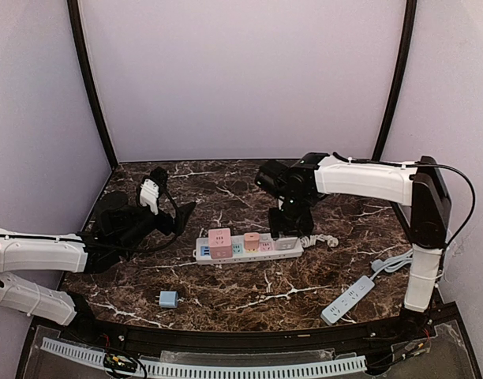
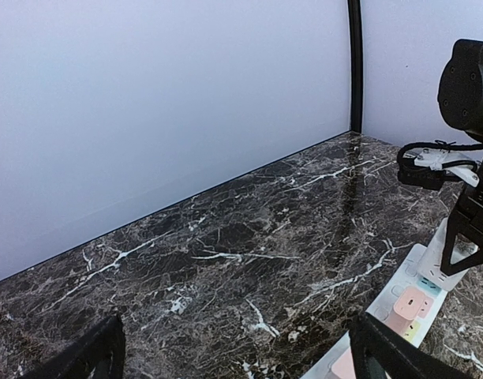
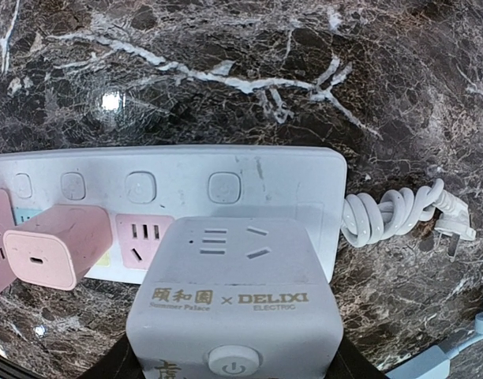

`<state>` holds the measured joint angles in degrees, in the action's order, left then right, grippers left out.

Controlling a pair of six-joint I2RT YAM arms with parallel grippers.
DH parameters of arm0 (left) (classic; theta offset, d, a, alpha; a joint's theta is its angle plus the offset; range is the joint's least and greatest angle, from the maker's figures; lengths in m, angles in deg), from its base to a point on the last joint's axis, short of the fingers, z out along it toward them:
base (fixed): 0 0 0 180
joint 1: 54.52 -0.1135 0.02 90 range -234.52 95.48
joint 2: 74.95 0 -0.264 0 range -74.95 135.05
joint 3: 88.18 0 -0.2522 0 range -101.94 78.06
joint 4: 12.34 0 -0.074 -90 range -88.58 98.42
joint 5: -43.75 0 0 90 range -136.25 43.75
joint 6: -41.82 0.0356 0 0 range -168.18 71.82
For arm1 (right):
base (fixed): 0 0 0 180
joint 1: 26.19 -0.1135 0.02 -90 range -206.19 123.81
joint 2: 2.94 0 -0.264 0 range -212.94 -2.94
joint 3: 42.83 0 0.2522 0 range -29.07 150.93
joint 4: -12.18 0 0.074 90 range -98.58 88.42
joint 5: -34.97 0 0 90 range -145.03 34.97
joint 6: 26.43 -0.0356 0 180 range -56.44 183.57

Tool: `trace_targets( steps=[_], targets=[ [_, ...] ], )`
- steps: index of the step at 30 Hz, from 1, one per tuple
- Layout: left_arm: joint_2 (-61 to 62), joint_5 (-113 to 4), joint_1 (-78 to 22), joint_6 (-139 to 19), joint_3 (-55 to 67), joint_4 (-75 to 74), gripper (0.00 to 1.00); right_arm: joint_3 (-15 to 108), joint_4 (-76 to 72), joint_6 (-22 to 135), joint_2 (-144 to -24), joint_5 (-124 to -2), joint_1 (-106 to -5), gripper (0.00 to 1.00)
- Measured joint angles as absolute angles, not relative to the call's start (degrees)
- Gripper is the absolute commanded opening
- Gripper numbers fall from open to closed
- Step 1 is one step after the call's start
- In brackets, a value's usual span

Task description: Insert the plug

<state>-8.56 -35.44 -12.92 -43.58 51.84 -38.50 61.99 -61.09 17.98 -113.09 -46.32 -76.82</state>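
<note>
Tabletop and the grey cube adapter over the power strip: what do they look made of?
Tabletop: dark brown marble or a marble-look laminate, polished; white veins and a bright glint show.
Grey cube adapter: moulded plastic, matte; rounded edges, printed gold lettering.

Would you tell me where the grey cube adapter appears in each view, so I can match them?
Top external: grey cube adapter, centre-right, at the right end of the white power strip.
Left wrist: right edge, mid-height.
Right wrist: bottom centre, filling the foreground.
Shared landmark: that strip.
</note>
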Motion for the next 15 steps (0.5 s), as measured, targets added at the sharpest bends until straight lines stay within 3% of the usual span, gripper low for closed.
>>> trace_targets(
  steps=[15],
  targets=[
    [-8.78,-35.73,-12.9,-43.73,51.84,-38.35,0.99,66.43,-62.55,19.03,-116.13,-46.87,-76.82,0.0]
  ],
)
